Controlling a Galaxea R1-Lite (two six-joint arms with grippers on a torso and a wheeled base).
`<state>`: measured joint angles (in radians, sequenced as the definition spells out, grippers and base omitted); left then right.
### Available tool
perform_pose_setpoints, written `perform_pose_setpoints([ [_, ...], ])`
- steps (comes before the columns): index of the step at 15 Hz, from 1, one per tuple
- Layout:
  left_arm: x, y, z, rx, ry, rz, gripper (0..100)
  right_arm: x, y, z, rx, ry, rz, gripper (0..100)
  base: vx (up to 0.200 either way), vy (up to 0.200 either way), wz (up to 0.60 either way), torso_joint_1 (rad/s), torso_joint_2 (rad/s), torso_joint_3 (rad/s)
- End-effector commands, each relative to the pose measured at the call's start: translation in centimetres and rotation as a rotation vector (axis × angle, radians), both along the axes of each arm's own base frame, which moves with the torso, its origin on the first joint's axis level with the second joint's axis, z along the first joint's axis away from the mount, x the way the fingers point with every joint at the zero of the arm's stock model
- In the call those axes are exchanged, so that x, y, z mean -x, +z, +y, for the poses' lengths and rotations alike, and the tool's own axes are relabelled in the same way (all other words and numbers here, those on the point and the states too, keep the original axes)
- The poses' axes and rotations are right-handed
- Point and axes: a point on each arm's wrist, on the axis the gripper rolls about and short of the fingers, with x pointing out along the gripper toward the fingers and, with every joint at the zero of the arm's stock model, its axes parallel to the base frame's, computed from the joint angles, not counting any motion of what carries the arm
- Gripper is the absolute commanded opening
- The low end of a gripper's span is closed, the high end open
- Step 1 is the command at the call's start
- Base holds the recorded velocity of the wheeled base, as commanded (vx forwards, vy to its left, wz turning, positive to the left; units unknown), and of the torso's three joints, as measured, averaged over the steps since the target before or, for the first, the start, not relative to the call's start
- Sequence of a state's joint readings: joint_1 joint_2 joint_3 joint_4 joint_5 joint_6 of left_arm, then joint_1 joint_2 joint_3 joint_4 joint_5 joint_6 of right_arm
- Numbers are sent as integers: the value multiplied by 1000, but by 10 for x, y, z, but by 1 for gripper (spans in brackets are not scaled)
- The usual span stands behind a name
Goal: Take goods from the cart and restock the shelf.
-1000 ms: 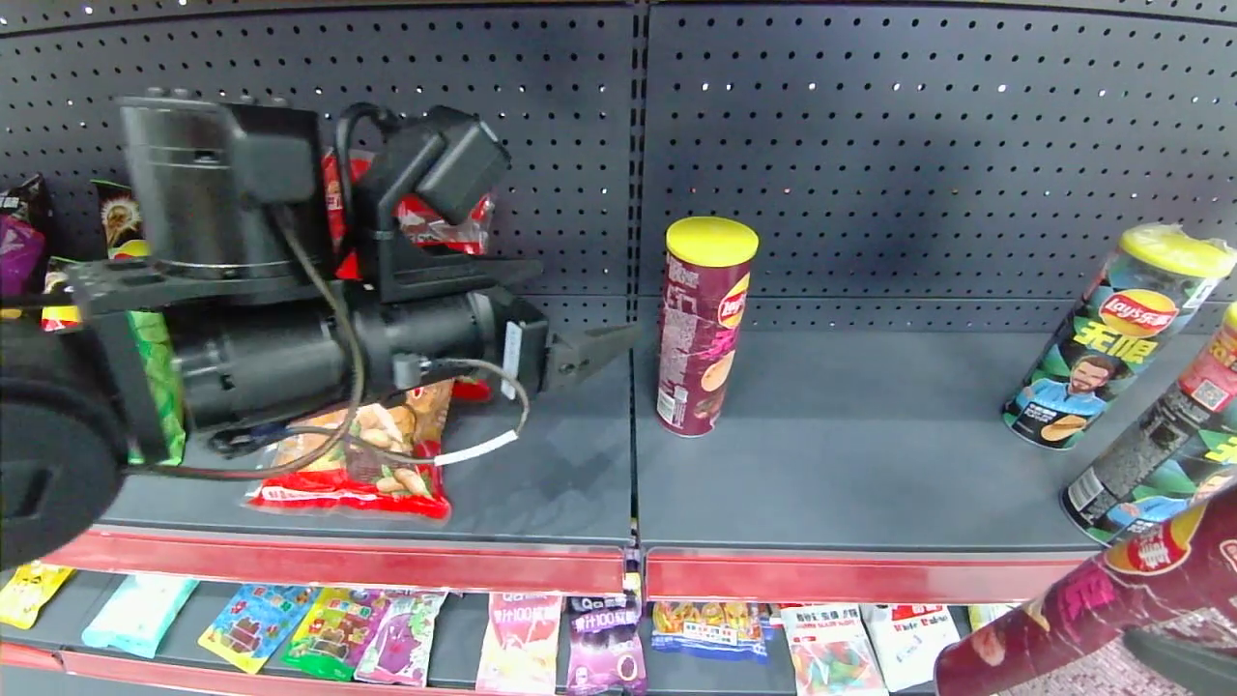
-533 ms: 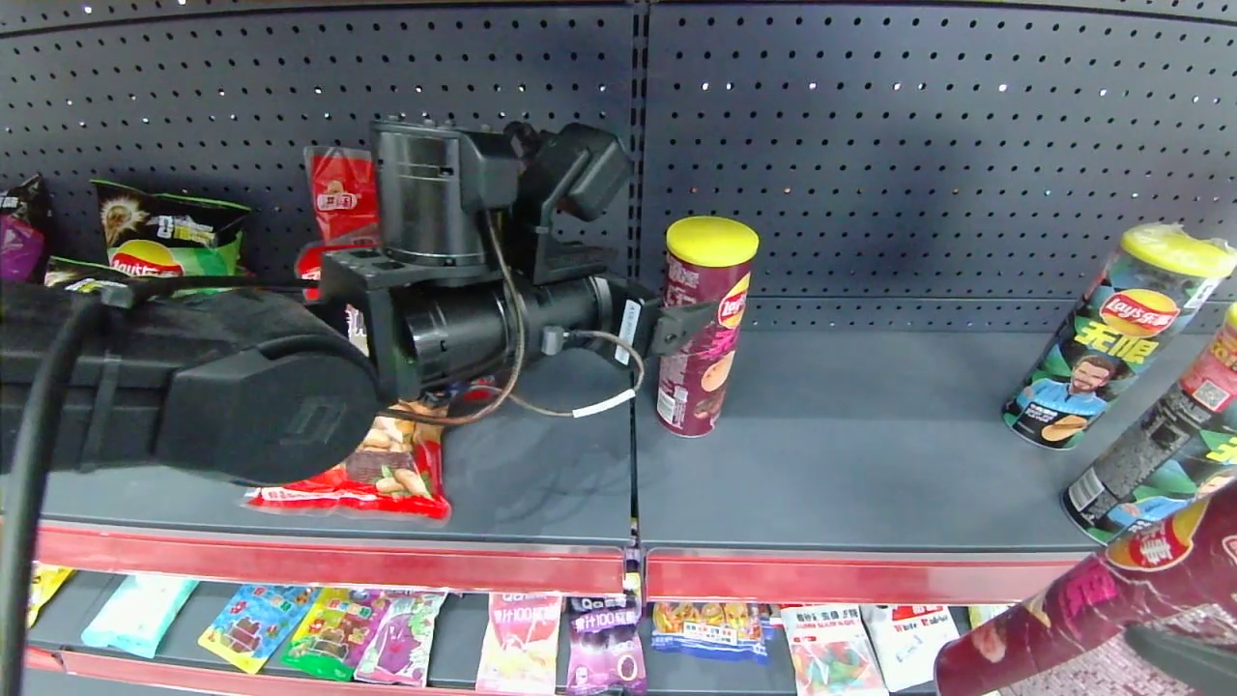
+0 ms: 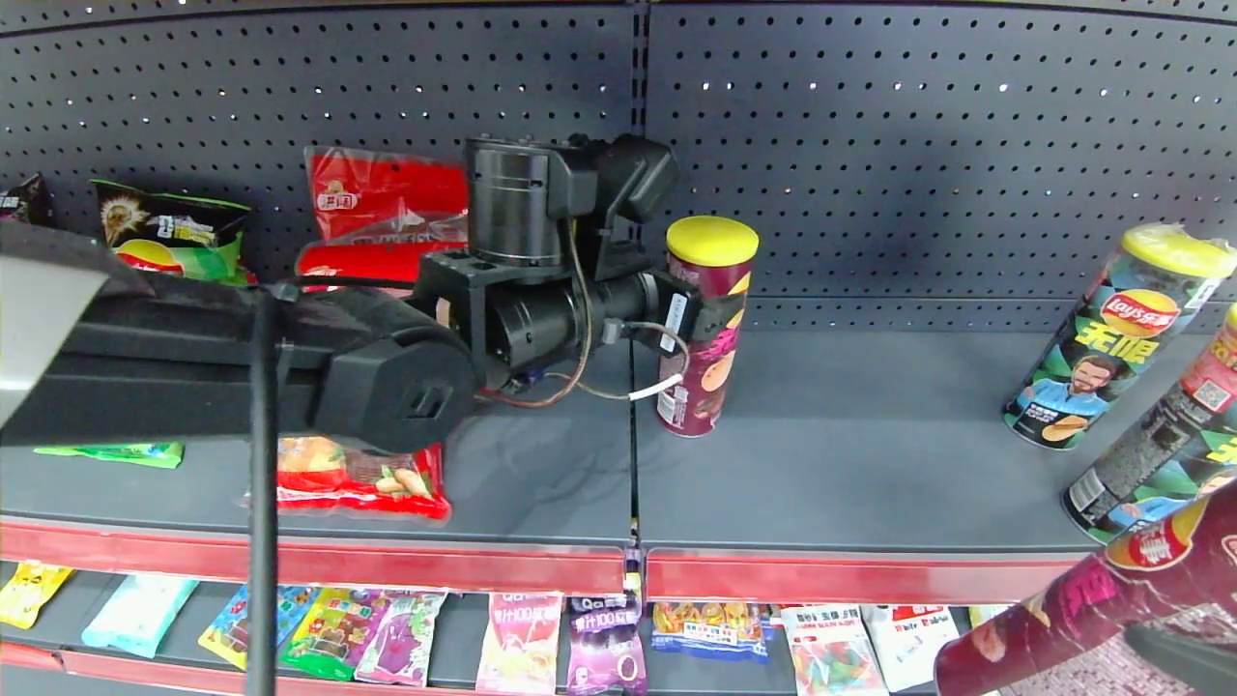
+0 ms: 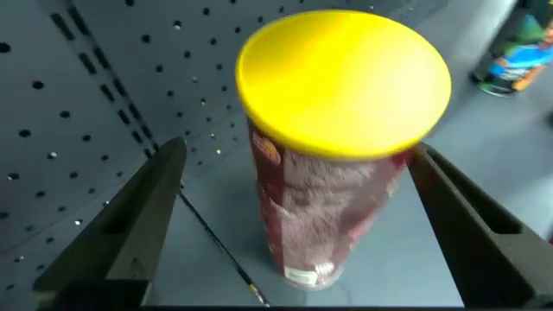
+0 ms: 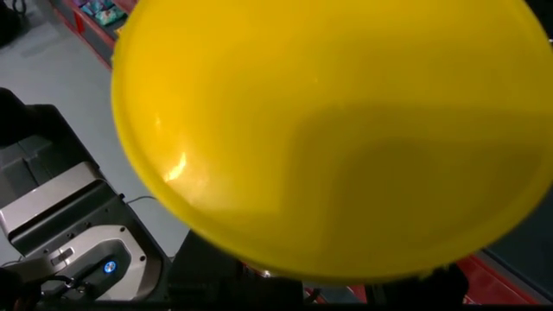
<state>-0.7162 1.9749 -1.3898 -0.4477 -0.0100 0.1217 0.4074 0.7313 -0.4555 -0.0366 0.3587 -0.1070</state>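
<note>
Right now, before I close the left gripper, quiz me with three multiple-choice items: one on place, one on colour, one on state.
1. The maroon can stands: A) on the upper shelf B) on the floor C) in a cart
2. Its lid is: A) red B) yellow C) black
3. The left gripper is: A) shut on the can B) open, fingers either side of the can C) open, far from the can
Answers: 1 A, it stands upright on the grey board; 2 B, the left wrist view shows the yellow top; 3 B, gaps show beside both fingers.
</note>
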Motion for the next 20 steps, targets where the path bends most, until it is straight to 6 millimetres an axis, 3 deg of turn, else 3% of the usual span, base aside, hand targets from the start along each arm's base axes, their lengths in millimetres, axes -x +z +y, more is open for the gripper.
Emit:
perform_pose_setpoints([
  [1, -7, -6, -10, -3, 4, 2, 100, 1, 0, 0, 0, 1, -1, 0, 0, 0, 0, 0, 0, 0],
  [11, -20, -14, -37, 5, 35, -21, 100, 1, 0, 0, -2, -1, -2, 0, 0, 0, 0, 0, 0, 0],
  [12, -19, -15, -41, 5, 44, -24, 0, 1, 0, 0, -2, -1, -3, 0, 0, 0, 0, 0, 0, 0],
  [17, -18, -14, -41, 9, 37, -25, 0, 1, 0, -1, -5, -3, -3, 0, 0, 0, 0, 0, 0, 0],
  [20, -13, -2, -38, 33, 4, -40, 0, 1, 0, -1, -5, -3, -3, 0, 0, 0, 0, 0, 0, 0],
])
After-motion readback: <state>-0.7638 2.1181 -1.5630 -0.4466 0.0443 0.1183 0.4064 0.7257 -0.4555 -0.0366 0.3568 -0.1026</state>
